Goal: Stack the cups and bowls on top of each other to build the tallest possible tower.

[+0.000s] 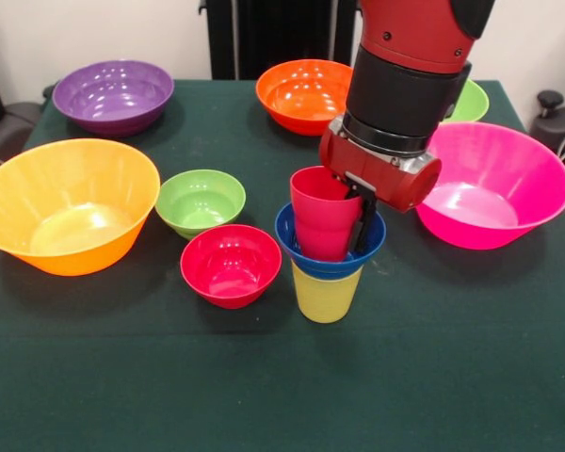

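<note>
Mostly dark green tbl cloth [452, 377], white wall behind; gripper [353, 221] clamped on red cup [320, 221].

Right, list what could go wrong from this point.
1. The hand reaches down into the small blue bowl beside the red cup; pulling out carelessly could drag the cup or bowl along.
2. The bowl is wider than the yellow cup it sits on, so a sideways nudge may topple the stack.
3. The small red bowl sits close by and could be hit if the stack falls.
</note>
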